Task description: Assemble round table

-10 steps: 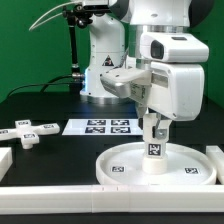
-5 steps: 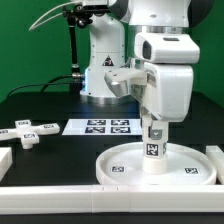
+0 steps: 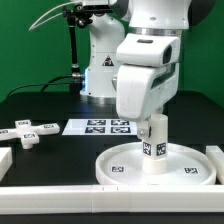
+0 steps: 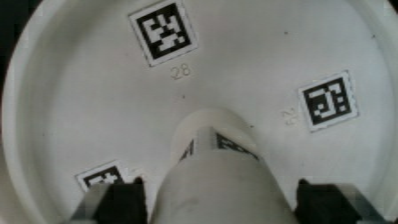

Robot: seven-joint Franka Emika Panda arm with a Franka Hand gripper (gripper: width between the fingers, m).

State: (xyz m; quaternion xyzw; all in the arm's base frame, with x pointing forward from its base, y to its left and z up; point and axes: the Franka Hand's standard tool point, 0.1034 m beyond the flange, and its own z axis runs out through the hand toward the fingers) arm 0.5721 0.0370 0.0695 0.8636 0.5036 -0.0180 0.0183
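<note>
The large white round disc lies flat on the black table at the front, rim up. The short cylindrical leg stands upright at its middle, with a tag on its side. My gripper comes down from above and is shut on the leg's upper end. In the wrist view the leg runs between my two dark fingers, which press on both its sides, above the tagged disc. The cross-shaped foot piece lies at the exterior view's left.
The marker board lies flat behind the disc. A white block sits at the exterior view's left edge and another at its right edge. A long white bar runs along the front. The robot base stands behind.
My wrist has turned about the leg's axis, and the hand's slotted face now points to the exterior view's right. The leg's tag has shifted sideways with it. The disc has stayed put.
</note>
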